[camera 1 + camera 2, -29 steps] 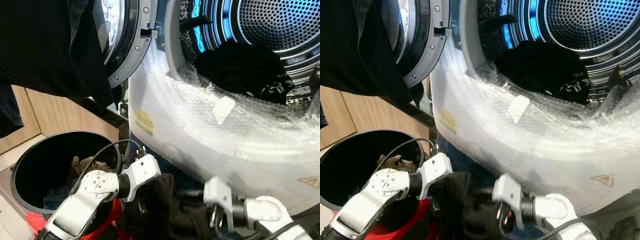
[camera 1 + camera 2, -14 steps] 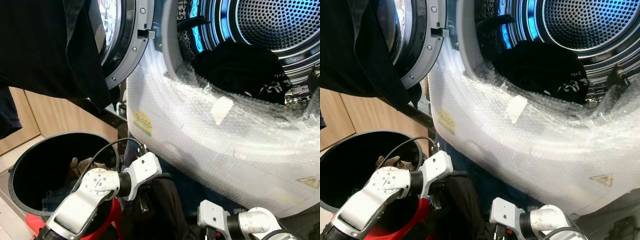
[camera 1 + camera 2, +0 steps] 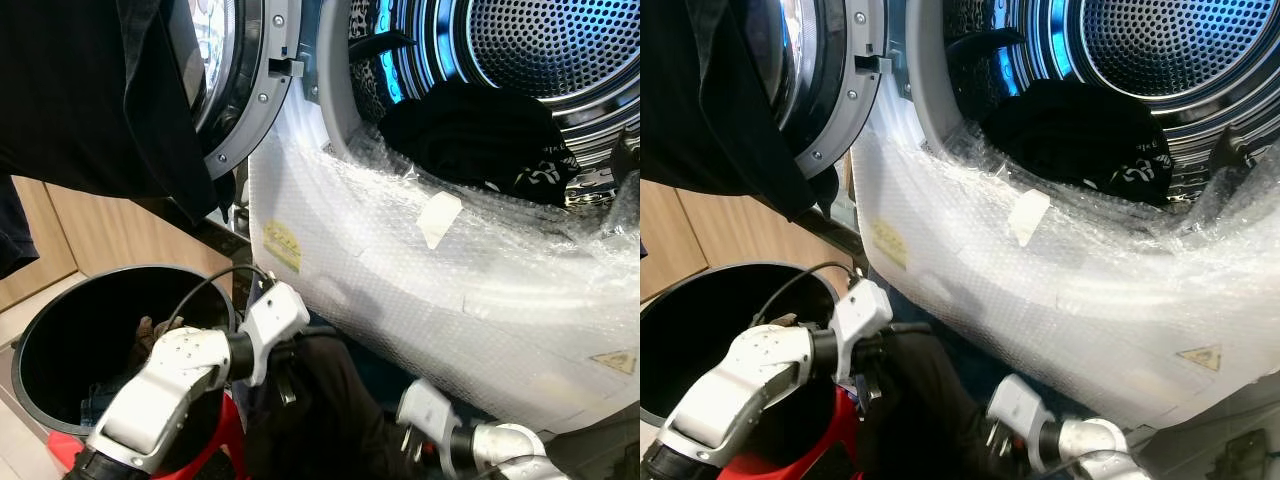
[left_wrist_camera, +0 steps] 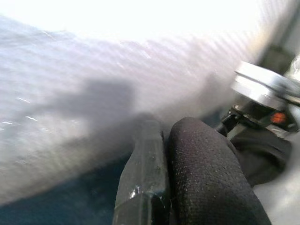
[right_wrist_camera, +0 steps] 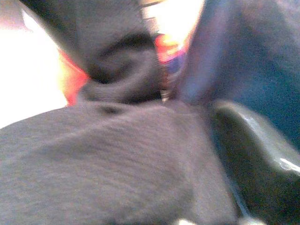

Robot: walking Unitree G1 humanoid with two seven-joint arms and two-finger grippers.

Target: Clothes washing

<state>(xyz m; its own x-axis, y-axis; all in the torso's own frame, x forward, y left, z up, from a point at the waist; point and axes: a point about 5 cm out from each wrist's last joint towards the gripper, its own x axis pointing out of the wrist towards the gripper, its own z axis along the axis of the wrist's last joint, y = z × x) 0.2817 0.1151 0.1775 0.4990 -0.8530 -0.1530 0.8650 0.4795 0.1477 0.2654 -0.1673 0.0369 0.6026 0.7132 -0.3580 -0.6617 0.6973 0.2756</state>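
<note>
Left tool [image 3: 285,375] clamped on a dark crumpled garment [image 3: 335,420], near, just below the bubble-wrapped white washing machine [image 3: 450,290]; right tool [image 3: 415,440] pressed against the same cloth, fingers' state impossible to tell; round black bin [image 3: 60,340] left.

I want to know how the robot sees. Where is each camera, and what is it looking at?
Eye views: on the head, looking down at the washing machine, black bin, both silver arms.
Left wrist view: along the left claw, pinching black cloth.
Right wrist view: blurry dark cloth beside a finger.
Shared: the black cloth.
</note>
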